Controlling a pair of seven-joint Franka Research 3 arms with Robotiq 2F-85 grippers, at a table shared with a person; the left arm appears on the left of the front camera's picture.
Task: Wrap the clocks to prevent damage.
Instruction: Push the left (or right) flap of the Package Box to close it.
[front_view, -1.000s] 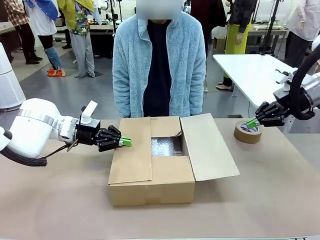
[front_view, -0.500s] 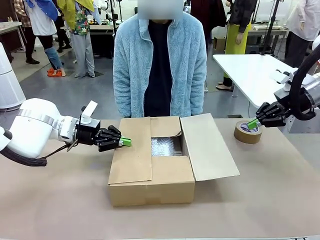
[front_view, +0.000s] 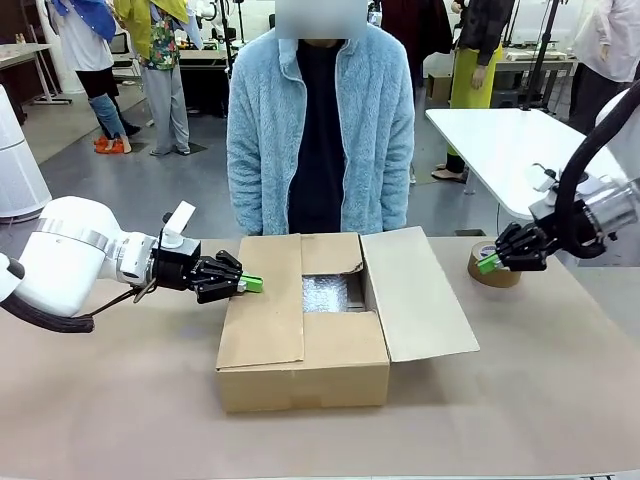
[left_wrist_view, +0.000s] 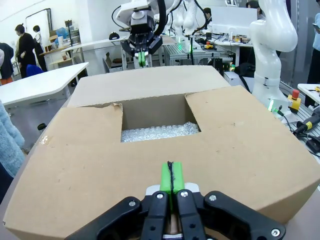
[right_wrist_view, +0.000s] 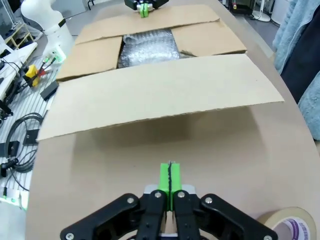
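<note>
Shut and empty, the left end effector (front_view: 252, 284) sits at the box (front_view: 300, 345) flap, centre-left, the right end effector (front_view: 488, 264), likewise shut, by the tape (front_view: 497, 274) at right; bubble wrap (front_view: 325, 293) inside presumably hides the clocks, so folding the flaps looks next.

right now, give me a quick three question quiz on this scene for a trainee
1. True or false: the left gripper is shut with nothing in it.
2. What lies inside the box? A) bubble wrap B) newspaper C) a towel
3. Which gripper is beside the roll of tape?
Key: 1 true; 2 A; 3 the right gripper.
</note>
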